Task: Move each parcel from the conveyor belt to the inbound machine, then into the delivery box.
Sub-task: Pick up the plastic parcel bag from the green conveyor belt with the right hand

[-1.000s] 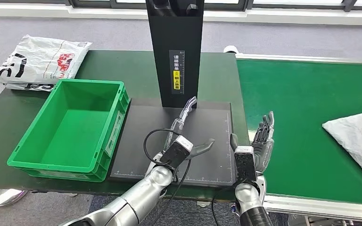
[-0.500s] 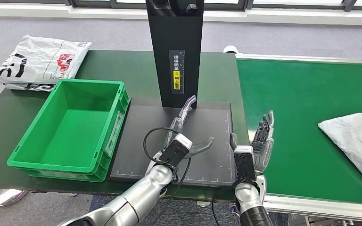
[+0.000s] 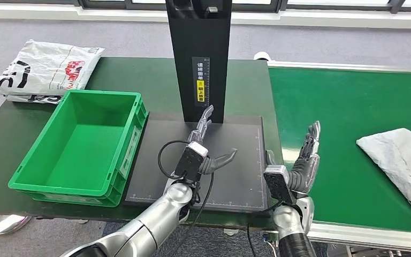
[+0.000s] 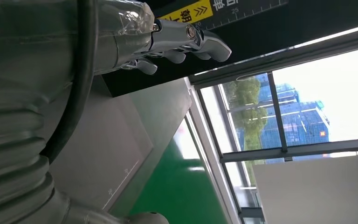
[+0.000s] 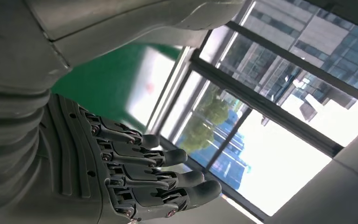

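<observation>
A crumpled white parcel (image 3: 401, 163) lies on the green conveyor belt (image 3: 342, 112) at the far right, partly cut off by the picture's edge. My right hand (image 3: 306, 160) is raised above the belt's near left edge, fingers spread, empty, well left of the parcel. My left hand (image 3: 203, 144) hovers over the black plate of the inbound machine (image 3: 230, 171), fingers stretched toward the black scanner post (image 3: 200, 59), holding nothing. In the left wrist view the left hand's fingers (image 4: 186, 39) stand apart; in the right wrist view the right hand's fingers (image 5: 140, 172) are extended. The green delivery box (image 3: 80, 147) stands empty at the left.
A white printed bag (image 3: 45, 69) lies at the dark table's back left corner. The scanner post rises behind the plate. The belt's metal rim (image 3: 353, 235) runs along the near edge. Windows and buildings show in both wrist views.
The parcel has ridden left along the belt. My right hand has lifted and shifted slightly right. My left hand has moved forward toward the post.
</observation>
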Motion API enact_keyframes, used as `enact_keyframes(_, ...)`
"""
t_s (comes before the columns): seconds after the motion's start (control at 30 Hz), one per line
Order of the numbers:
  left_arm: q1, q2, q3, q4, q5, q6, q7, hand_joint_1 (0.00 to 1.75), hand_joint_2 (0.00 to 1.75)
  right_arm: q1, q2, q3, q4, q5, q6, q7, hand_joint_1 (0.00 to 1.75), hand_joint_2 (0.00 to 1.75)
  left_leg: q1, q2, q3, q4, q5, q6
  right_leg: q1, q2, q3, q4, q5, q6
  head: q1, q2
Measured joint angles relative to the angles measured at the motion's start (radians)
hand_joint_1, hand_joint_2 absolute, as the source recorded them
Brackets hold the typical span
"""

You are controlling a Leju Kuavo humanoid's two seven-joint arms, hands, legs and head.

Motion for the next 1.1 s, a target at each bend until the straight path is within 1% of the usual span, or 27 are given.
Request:
enact_keyframes(0.03,-0.006,0.000,0.006,0.009,0.003,-0.002,0.000,0.00,1.75,-0.003,0.000,-0.029,0.002,0.046,0.000,0.000,0.00,1.75,0.000,0.000,0.000,0.000,0.000,0.000,0.000,0.000,0.000,0.000,0.000,0.000,0.000,0.000)
enact_keyframes(0.1,-0.014,0.000,0.016,0.024,0.007,-0.002,0.000,0.00,1.75,-0.010,0.000,-0.082,0.007,0.096,0.000,0.000,0.00,1.75,0.000,0.000,0.000,0.000,0.000,0.000,0.000,0.000,0.000,0.000,0.000,0.000,0.000,0.000)
enact_keyframes(0.17,-0.020,0.000,0.022,0.035,0.008,-0.002,0.000,0.00,1.75,-0.014,0.001,-0.118,0.012,0.109,0.000,0.000,0.00,1.75,0.000,0.000,0.000,0.000,0.000,0.000,0.000,0.000,0.000,0.000,0.000,0.000,0.000,0.000)
enact_keyframes(0.27,-0.025,0.000,0.024,0.047,0.009,-0.002,0.000,0.00,1.75,-0.015,0.003,-0.147,0.017,0.113,0.000,0.000,0.00,1.75,0.000,0.000,0.000,0.000,0.000,0.000,0.000,0.000,0.000,0.000,0.000,0.000,0.000,0.000)
enact_keyframes(0.53,-0.032,0.000,0.024,0.066,0.009,-0.002,0.000,0.00,1.75,-0.017,0.006,-0.167,0.025,0.114,0.000,0.000,0.00,1.75,0.000,0.000,0.000,0.000,0.000,0.000,0.000,0.000,0.000,0.000,0.000,0.000,0.000,0.000)
enact_keyframes(0.97,-0.034,0.000,0.024,0.071,0.009,-0.002,0.000,0.00,1.75,-0.020,0.007,-0.173,0.026,0.119,0.000,0.000,0.00,1.75,0.000,0.000,0.000,0.000,0.000,0.000,0.000,0.000,0.000,0.000,0.000,0.000,0.000,0.000)
enact_keyframes(1.0,-0.037,0.002,0.030,0.075,0.004,0.001,0.000,0.00,1.75,-0.032,0.008,-0.196,0.035,0.174,0.000,0.000,0.00,1.75,0.000,0.000,0.000,0.000,0.000,0.000,0.000,0.000,0.000,0.000,0.000,0.000,0.000,0.000)
enact_keyframes(1.03,-0.041,0.008,0.045,0.078,-0.008,0.008,0.000,0.00,1.75,-0.059,0.009,-0.261,0.049,0.271,0.000,0.008,0.00,1.75,0.000,-0.001,0.000,0.000,0.000,0.000,0.000,-0.001,0.000,0.000,0.000,0.000,0.000,0.000)
enact_keyframes(1.07,-0.044,0.023,0.073,0.079,-0.035,0.019,0.007,0.00,1.75,-0.095,0.004,-0.366,0.062,0.421,0.000,0.072,0.00,1.75,0.000,-0.001,0.000,0.000,0.001,0.000,0.000,-0.001,0.001,0.000,0.000,0.000,0.000,0.000)
enact_keyframes(1.1,-0.045,0.040,0.105,0.079,-0.065,0.031,0.016,0.00,1.75,-0.131,-0.006,-0.472,0.077,0.584,0.000,0.166,0.00,1.75,0.000,-0.002,0.000,0.000,0.001,0.001,0.000,-0.002,0.001,0.000,0.000,0.000,0.000,0.000)
